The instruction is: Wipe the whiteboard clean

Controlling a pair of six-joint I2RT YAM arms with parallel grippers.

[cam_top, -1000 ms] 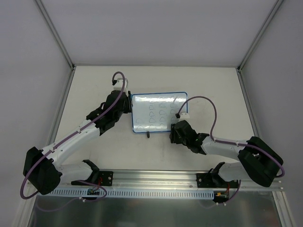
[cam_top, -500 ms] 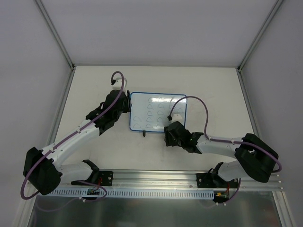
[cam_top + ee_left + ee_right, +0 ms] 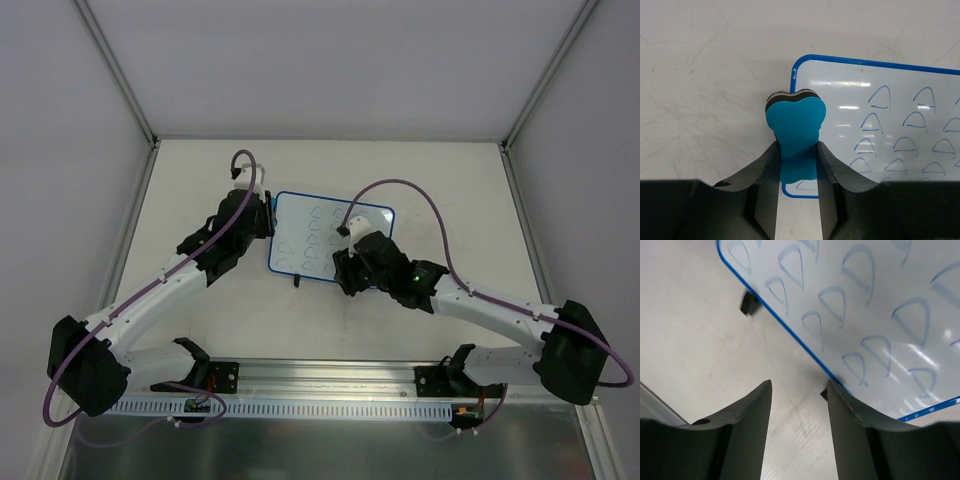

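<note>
Lab test cell: white panels (image 3: 320,60), aluminium frame posts (image 3: 116,70) (slotted rail (image 3: 330,408) too).

Scribbled whiteboard (image 3: 305,235) between left arm (image 3: 150,290) and right arm (image 3: 490,308) on table (image 3: 450,200)

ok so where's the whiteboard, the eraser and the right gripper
whiteboard (image 3: 837,95): left wrist view, bare white surface, upper left
eraser (image 3: 796,120): left wrist view, middle of its blue face
right gripper (image 3: 799,390): right wrist view, midway between its fingertips

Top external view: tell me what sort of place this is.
Probably a robot lab test cell: white panel walls and metal framing enclose the table, and the left arm and right arm are bolted to an aluminium rail at its near edge.
</note>
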